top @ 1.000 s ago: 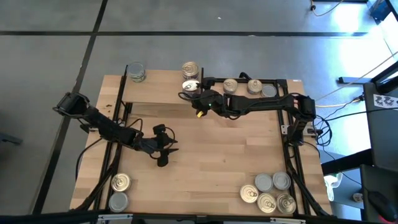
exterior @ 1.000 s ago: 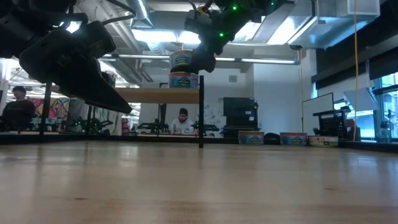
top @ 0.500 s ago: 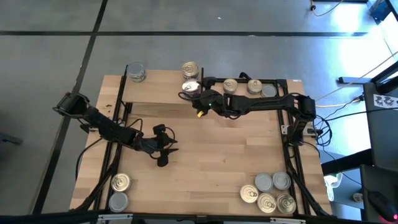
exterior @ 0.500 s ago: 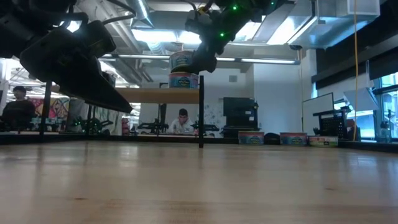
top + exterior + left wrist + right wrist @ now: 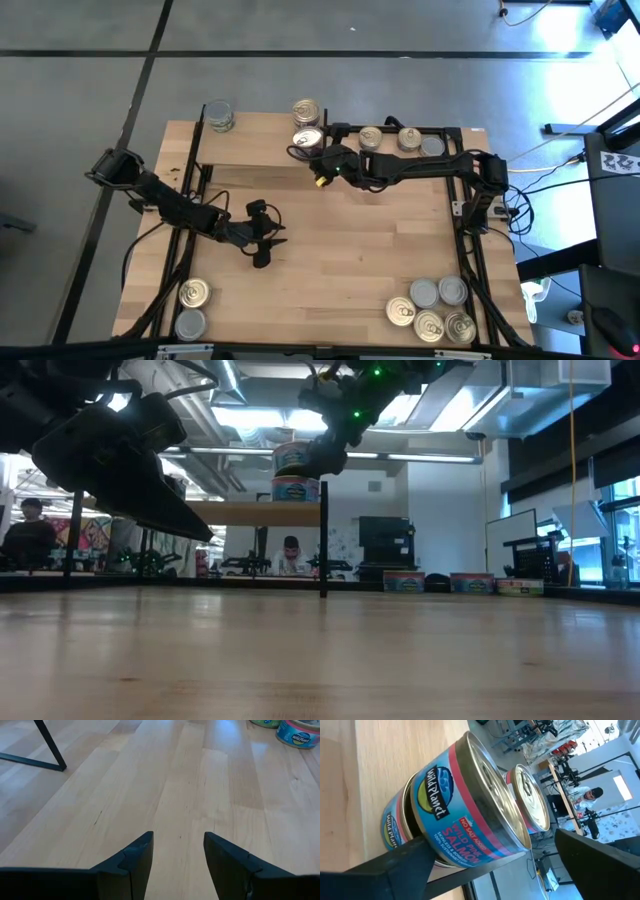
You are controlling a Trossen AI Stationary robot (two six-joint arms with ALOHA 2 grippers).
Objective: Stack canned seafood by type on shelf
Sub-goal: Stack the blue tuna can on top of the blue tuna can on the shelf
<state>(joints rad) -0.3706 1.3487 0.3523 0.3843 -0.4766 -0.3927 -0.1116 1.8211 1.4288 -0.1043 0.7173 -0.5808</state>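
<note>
Wooden surface (image 5: 340, 250) carries the shelf (image 5: 255, 150); right gripper (image 5: 318, 150) fingers spread around stacked salmon tins (image 5: 465, 815); left gripper (image 5: 177, 852) fingers parted, empty.

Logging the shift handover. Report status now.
Right gripper open around top blue-labelled salmon tin of a two-high stack on the light wood shelf. Left gripper open, empty, over the table. Nothing in the way.

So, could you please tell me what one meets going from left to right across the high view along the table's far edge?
Stack of two cans on the shelf's left corner → stacked cans at the shelf's right end → right end effector, open beside that stack → row of cans on the tabletop.
</note>
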